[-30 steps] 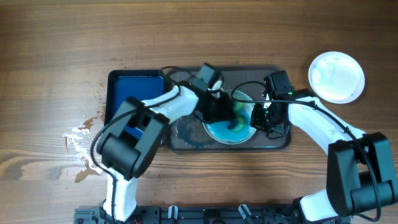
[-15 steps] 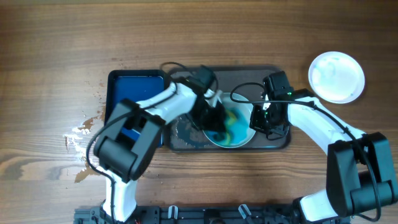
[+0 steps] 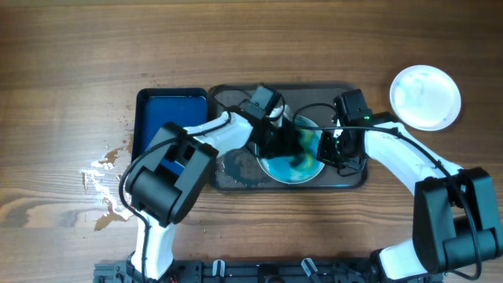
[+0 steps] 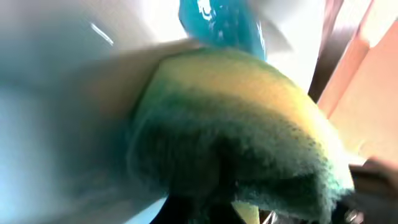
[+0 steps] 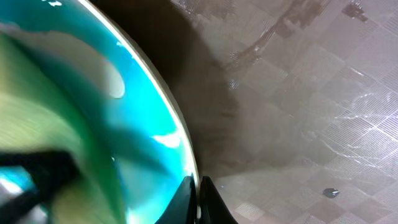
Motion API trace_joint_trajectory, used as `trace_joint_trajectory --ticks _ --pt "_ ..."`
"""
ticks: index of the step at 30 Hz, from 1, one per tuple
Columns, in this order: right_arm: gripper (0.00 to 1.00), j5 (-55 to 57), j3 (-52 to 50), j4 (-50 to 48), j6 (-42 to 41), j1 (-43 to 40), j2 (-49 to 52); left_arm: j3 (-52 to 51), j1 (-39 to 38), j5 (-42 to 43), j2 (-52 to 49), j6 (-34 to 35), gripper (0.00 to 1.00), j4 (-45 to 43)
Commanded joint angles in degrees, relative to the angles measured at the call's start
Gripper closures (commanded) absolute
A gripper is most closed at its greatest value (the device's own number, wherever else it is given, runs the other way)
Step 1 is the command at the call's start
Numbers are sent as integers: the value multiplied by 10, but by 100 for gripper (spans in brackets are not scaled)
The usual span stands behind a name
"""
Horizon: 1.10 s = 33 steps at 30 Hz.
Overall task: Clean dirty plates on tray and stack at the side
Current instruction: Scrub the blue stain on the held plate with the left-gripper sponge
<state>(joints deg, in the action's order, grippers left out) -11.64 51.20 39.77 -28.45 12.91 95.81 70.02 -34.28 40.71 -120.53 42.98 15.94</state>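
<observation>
Sponge (image 4: 236,118) in left pincer (image 3: 284,141) on smeared plate (image 3: 292,168); right pincer (image 5: 198,190) on rim

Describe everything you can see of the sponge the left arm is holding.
The sponge is a soft foam block, yellow on one face with a dark green, fuzzy scouring layer, and its edges are stained teal. It looks wet. The left gripper holds it, though the jaws are hidden behind it in the wrist view. It is pressed against the white plate lying on the grey tray, right beside a smear of blue liquid.
</observation>
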Motion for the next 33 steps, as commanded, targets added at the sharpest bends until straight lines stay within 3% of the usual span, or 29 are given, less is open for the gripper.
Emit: trace_joint_trajectory --ticks 1,4,7,11,14,18,20,25,33 --pt "96 -5 6 13 0 2 2 -7 56 -198 -22 55 96 14" --pt "96 -5 6 13 0 1 2 -7 80 -198 -16 47 96 58" --pt "96 -5 6 9 -1 2 2 -6 82 -198 19 -9 96 108" --pt "96 -5 6 2 -1 2 2 -6 83 -201 125 -58 96 182" --pt "96 -5 6 0 -1 2 2 -6 92 -253 224 -86 96 244" --pt "96 -5 6 -3 0 2 2 -6 146 -407 323 -98 96 359" --pt "96 -5 6 -3 0 2 2 -6 208 -410 317 -103 96 390" --pt "96 -5 6 -1 0 2 2 -6 315 -421 255 -132 96 374" --pt "96 -5 6 5 0 2 2 -6 331 -417 134 -156 96 337"
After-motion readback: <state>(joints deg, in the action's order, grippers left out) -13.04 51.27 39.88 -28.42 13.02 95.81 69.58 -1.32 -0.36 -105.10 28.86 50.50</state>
